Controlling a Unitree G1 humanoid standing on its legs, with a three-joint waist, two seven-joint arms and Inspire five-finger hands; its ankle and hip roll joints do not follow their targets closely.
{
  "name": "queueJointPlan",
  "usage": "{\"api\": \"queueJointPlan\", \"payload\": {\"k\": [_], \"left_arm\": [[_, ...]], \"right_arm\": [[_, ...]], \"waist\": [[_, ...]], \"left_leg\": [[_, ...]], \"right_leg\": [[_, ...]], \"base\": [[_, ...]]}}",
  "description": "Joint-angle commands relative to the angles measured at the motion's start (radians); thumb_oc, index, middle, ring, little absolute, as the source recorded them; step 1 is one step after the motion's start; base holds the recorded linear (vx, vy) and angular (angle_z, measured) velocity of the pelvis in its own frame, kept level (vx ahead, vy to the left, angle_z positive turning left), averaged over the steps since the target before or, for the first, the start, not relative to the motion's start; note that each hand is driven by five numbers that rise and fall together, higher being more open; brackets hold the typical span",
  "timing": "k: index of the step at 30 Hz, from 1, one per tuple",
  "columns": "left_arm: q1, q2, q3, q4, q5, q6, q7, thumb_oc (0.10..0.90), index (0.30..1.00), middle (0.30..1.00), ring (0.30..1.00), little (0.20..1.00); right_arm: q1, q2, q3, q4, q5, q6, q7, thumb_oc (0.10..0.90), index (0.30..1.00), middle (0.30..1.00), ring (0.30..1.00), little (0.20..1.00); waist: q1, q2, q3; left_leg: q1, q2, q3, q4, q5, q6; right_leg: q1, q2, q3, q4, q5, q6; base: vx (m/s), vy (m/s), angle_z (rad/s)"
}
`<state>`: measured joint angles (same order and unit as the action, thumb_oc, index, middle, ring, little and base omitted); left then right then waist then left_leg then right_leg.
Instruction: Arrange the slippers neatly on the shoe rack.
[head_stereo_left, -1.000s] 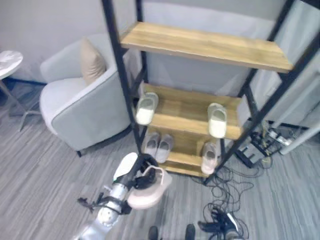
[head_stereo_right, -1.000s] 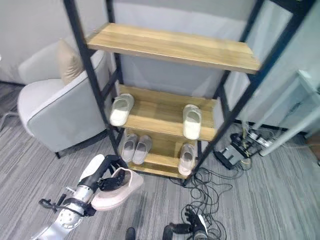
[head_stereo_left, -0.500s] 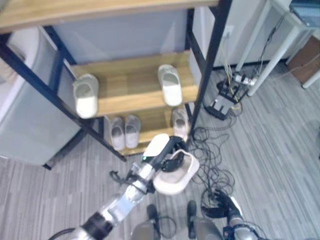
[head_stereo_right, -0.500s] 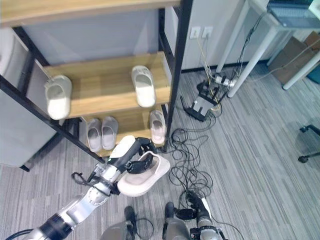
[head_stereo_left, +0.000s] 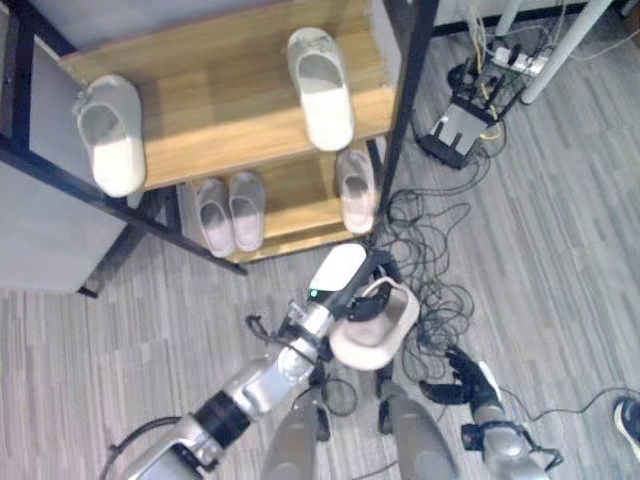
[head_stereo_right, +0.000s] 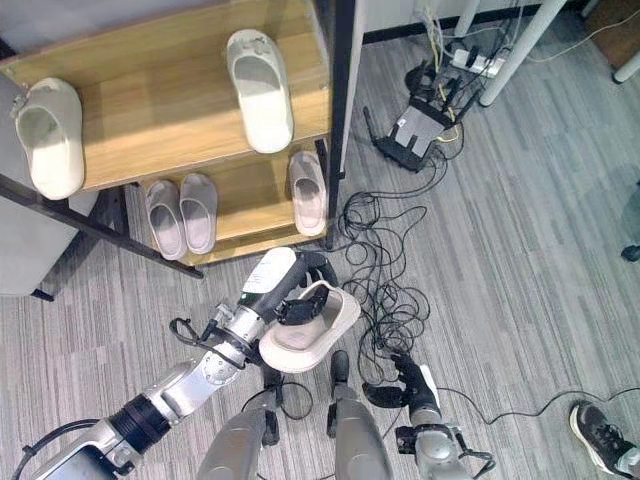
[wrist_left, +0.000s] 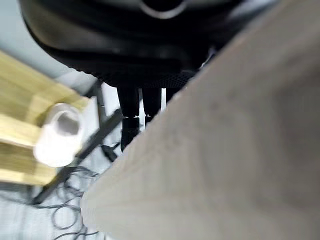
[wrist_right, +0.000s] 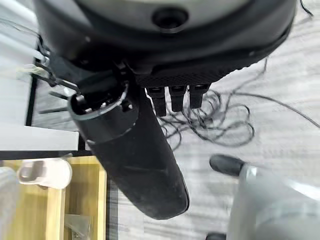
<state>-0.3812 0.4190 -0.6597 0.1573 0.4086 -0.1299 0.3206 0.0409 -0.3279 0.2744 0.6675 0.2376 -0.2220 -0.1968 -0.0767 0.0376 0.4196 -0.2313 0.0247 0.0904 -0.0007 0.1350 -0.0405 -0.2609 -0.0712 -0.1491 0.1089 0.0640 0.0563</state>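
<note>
Beige slipper (head_stereo_left: 378, 328) in my left hand (head_stereo_left: 352, 290), fingers curled round its strap, held above the grey floor (head_stereo_left: 120, 330) in front of the shoe rack (head_stereo_left: 225, 150).
On the rack I see two white slippers (head_stereo_left: 110, 135) on the middle shelf, well apart, plus a grey pair (head_stereo_left: 230, 212) side by side and one single slipper (head_stereo_left: 353, 190) on the bottom shelf. My right hand (head_stereo_left: 462, 372) hangs low near the cables (head_stereo_left: 425, 290), fingers loosely spread and holding nothing.
</note>
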Motion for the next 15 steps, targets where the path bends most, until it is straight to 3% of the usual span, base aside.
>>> {"api": "queueJointPlan", "payload": {"k": [1,4,6,8,10,13,15], "left_arm": [[-0.030,0.014,0.037,-0.150,0.025,-0.080,0.060,0.400,0.300,0.300,0.300,0.300],[-0.030,0.022,0.035,-0.154,0.027,-0.087,0.069,0.400,0.300,0.300,0.300,0.300],[-0.032,0.026,0.035,-0.153,0.019,-0.090,0.068,0.400,0.300,0.300,0.300,0.300],[-0.032,0.025,0.033,-0.149,0.019,-0.094,0.067,0.400,0.300,0.300,0.300,0.300],[-0.035,0.024,0.026,-0.145,0.027,-0.110,0.064,0.400,0.300,0.300,0.300,0.300],[-0.019,0.028,0.022,-0.140,0.030,-0.123,0.052,0.400,0.300,0.300,0.300,0.300],[-0.012,0.027,0.020,-0.142,0.031,-0.130,0.052,0.400,0.300,0.300,0.300,0.300]], "right_arm": [[0.004,-0.023,0.014,-0.129,0.011,-0.060,0.035,0.800,0.900,0.900,0.900,0.900],[-0.037,-0.010,0.049,-0.102,-0.001,-0.053,0.047,0.800,0.900,0.900,0.900,0.900],[-0.049,-0.020,0.071,-0.131,-0.013,-0.056,0.059,0.800,0.900,0.900,0.900,0.900],[-0.046,-0.026,0.078,-0.136,-0.005,-0.057,0.069,0.800,0.900,0.900,0.900,0.900],[-0.059,-0.040,0.110,-0.123,-0.028,-0.052,0.079,0.800,0.900,0.900,0.900,0.900],[-0.061,-0.044,0.149,-0.128,-0.098,-0.036,0.090,0.800,0.900,0.900,0.900,0.900],[-0.052,-0.056,0.174,-0.144,-0.111,-0.038,0.107,0.800,0.900,0.900,0.900,0.900]], "waist": [[0.005,0.005,-0.033],[0.004,0.026,-0.012],[-0.005,0.021,-0.003],[-0.012,0.020,-0.002],[-0.021,0.027,0.000],[-0.021,0.035,-0.005],[-0.029,0.034,-0.008]], "left_leg": [[-0.003,-0.073,0.038,0.081,-0.135,0.087],[0.033,-0.067,0.024,0.104,-0.183,0.105],[0.055,-0.069,0.012,0.095,-0.198,0.090],[0.071,-0.069,0.001,0.088,-0.208,0.081],[0.114,-0.066,-0.028,0.074,-0.237,0.053],[0.163,-0.049,-0.061,0.092,-0.273,0.026],[0.158,-0.039,-0.075,0.161,-0.284,0.004]], "right_leg": [[-0.047,-0.037,0.032,0.433,-0.007,0.105],[-0.127,-0.037,0.061,0.509,-0.030,0.085],[-0.184,-0.030,0.061,0.414,-0.069,0.069],[-0.190,-0.033,0.060,0.336,-0.069,0.067],[-0.239,-0.066,0.079,0.123,-0.004,0.084],[-0.223,-0.101,0.056,0.066,0.035,0.101],[-0.218,-0.093,0.071,0.099,0.029,0.093]], "base": [[0.36,0.269,-0.15],[0.31,0.141,-0.27],[0.32,-0.028,-0.23],[0.24,-0.094,0.09],[0.35,-0.187,0.21],[0.40,-0.275,0.40],[0.32,-0.349,0.55]]}}
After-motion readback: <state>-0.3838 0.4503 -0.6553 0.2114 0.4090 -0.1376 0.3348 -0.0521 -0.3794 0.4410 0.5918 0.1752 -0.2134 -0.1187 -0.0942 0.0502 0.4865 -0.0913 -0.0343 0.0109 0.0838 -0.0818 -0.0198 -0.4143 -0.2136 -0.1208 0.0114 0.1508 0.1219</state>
